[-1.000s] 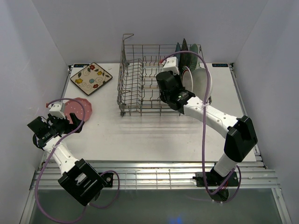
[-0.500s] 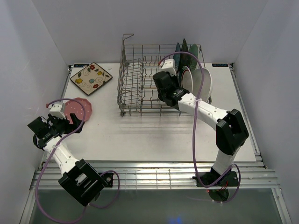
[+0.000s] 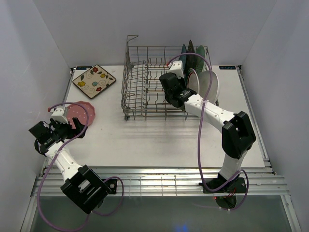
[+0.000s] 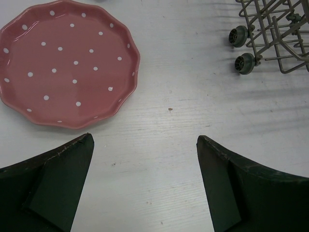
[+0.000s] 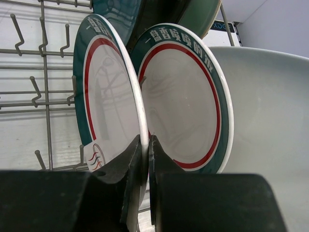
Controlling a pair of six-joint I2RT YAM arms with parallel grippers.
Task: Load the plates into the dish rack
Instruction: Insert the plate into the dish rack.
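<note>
The grey wire dish rack [image 3: 145,92] stands at the back of the table. Several plates stand upright at its right end, among them two green-rimmed white rounds [image 5: 186,96], a plain white one [image 5: 270,121] and a mint one [image 5: 198,17]. My right gripper [image 5: 147,142] is shut on the rim of the left green-rimmed plate [image 5: 104,87], which stands between the tines; it also shows in the top view [image 3: 183,79]. The pink dotted plate [image 4: 67,63] lies flat on the table. My left gripper [image 4: 145,145] is open and empty, above bare table just short of it.
A cream floral square plate [image 3: 94,81] lies flat at the back left of the table. The rack's wheels [image 4: 244,63] stand to the right of the left gripper. White walls enclose the table on three sides.
My right arm has folded in and its gripper has moved down into the rack with the plate. The left arm has not moved.
</note>
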